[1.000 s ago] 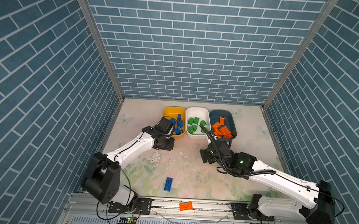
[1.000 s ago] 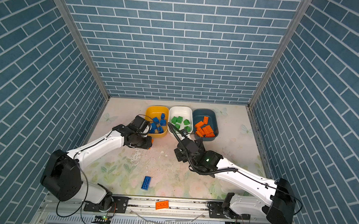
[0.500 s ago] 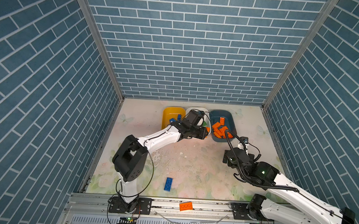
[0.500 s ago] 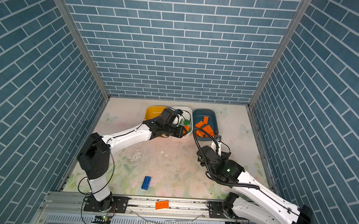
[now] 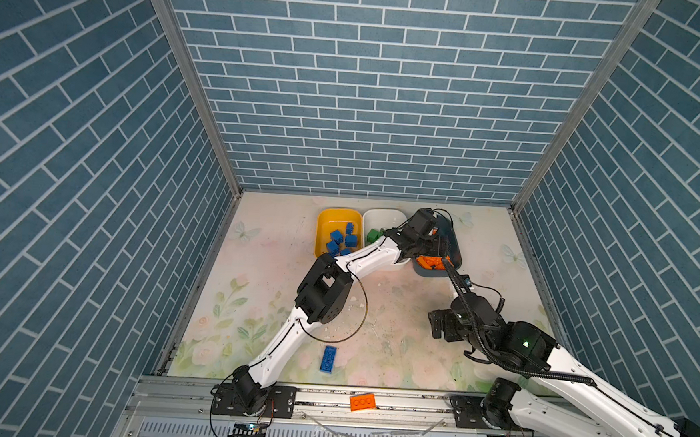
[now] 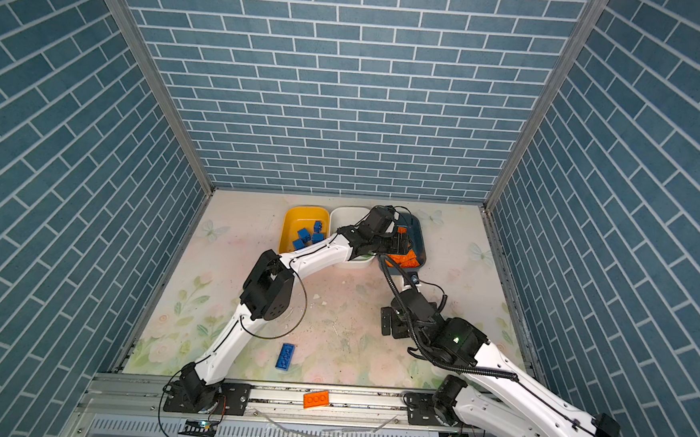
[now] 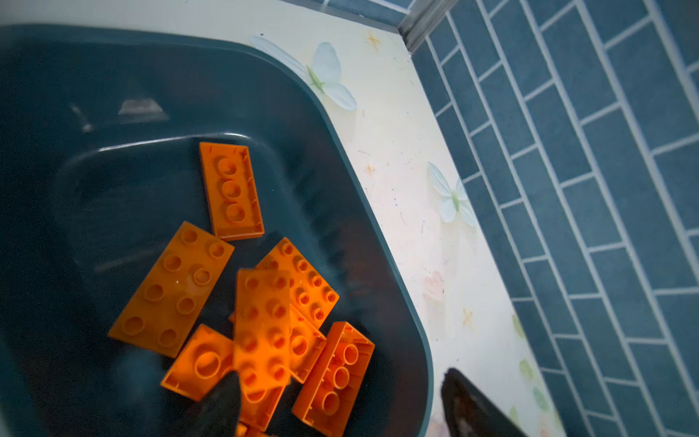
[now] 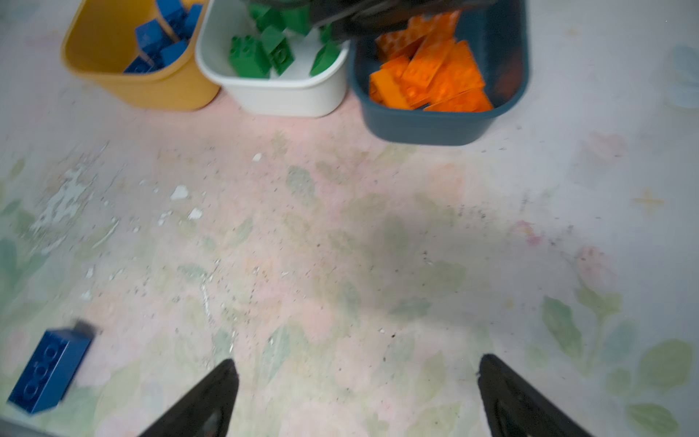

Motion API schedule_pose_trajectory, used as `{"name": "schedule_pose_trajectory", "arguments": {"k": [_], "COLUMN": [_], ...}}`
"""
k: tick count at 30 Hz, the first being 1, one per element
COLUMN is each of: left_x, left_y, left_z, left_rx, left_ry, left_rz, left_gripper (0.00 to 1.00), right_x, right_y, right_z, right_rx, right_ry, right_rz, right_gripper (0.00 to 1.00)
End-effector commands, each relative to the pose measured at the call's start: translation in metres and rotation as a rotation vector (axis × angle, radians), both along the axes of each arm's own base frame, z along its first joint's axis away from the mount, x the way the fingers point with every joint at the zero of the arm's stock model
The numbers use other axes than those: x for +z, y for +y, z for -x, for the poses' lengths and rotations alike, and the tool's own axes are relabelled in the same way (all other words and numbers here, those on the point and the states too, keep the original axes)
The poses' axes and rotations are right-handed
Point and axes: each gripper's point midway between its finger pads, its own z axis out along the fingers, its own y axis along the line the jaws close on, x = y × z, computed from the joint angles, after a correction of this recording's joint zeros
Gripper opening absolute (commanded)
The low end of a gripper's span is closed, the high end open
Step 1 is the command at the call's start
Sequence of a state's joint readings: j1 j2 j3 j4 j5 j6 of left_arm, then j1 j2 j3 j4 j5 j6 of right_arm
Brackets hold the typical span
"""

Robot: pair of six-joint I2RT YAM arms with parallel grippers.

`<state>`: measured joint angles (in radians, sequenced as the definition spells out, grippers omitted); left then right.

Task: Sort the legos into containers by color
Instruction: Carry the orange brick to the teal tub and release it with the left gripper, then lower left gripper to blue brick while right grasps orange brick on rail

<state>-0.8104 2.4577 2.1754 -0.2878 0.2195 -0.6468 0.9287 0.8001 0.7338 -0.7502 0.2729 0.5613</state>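
My left gripper [image 7: 340, 378] hangs open over the dark teal tub [image 7: 378, 212], reached across the white tub [image 5: 381, 219]. A blurred orange brick [image 7: 261, 329] is loose just off its fingertips, above several orange bricks [image 7: 172, 287] lying in the tub. The yellow tub [image 5: 337, 221] holds several blue bricks [image 5: 340, 242]. Green bricks [image 8: 261, 56] lie in the white tub. One long blue brick [image 5: 327, 358] lies on the table near the front. My right gripper [image 8: 357, 361] stands open and empty low over the bare table at the near right [image 5: 437, 324].
The three tubs stand side by side at the back of the floral table [image 5: 396, 314]. An orange brick [image 5: 362, 402] rests on the metal rail in front of the table. Brick-patterned walls close in both sides and the back.
My left arm swung from beside the yellow tub across to the teal tub and opened, letting go of an orange brick. My right arm drew back from the tubs toward the near right.
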Motion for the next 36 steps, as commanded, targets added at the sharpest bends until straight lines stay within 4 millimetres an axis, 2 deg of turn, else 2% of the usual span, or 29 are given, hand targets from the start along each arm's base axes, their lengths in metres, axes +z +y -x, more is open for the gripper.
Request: {"name": "schedule_pose_trajectory", "arguments": {"k": [1,3,4,6,9,11,16,20,23,26,28,34,36], "left_x": [0.061,0.073,0.084,0.09,0.097,0.099,0.086,0.054,0.032,0.017,0.009,-0.019,-0.021], "left_y": [0.012,0.035,0.05,0.085,0.146,0.189,0.285,0.362,0.402,0.432,0.444,0.453,0.448], "left_z": [0.012,0.017,0.02,0.027,0.04,0.057,0.111,0.161,0.198,0.23,0.247,0.282,0.284], "left_rx": [0.0,0.028,0.047,0.093,0.176,0.235,0.381,0.535,0.601,0.661,0.686,0.679,0.662], "left_ry": [-0.043,-0.057,-0.066,-0.058,-0.015,-0.012,0.025,0.114,0.184,0.233,0.27,0.37,0.374], "left_rz": [0.035,0.009,0.01,-0.005,-0.025,-0.075,-0.221,-0.33,-0.37,-0.424,-0.438,-0.439,-0.413], "left_gripper": [0.97,0.99,0.99,0.99,0.99,0.99,0.99,0.99,0.99,0.99,0.99,0.99,0.99], "right_x": [-0.022,-0.027,-0.027,-0.031,-0.042,-0.052,-0.082,-0.094,-0.101,-0.111,-0.12,-0.135,-0.137], "right_y": [0.031,0.048,0.059,0.076,0.098,0.117,0.146,0.171,0.188,0.197,0.198,0.194,0.192], "right_z": [0.028,0.036,0.041,0.051,0.066,0.085,0.118,0.144,0.159,0.172,0.177,0.188,0.19], "right_rx": [0.288,0.418,0.498,0.634,0.819,0.956,1.188,1.37,1.472,1.554,1.596,1.652,1.645], "right_ry": [0.081,0.06,0.041,0.008,-0.003,0.019,0.029,-0.014,-0.049,-0.06,-0.057,-0.051,-0.041], "right_rz": [-0.009,-0.018,-0.021,0.007,0.081,0.104,0.236,0.293,0.308,0.333,0.36,0.433,0.444], "right_gripper": [0.99,0.99,0.99,0.99,0.99,0.98,0.95,0.93,0.91,0.9,0.89,0.86,0.83]}}
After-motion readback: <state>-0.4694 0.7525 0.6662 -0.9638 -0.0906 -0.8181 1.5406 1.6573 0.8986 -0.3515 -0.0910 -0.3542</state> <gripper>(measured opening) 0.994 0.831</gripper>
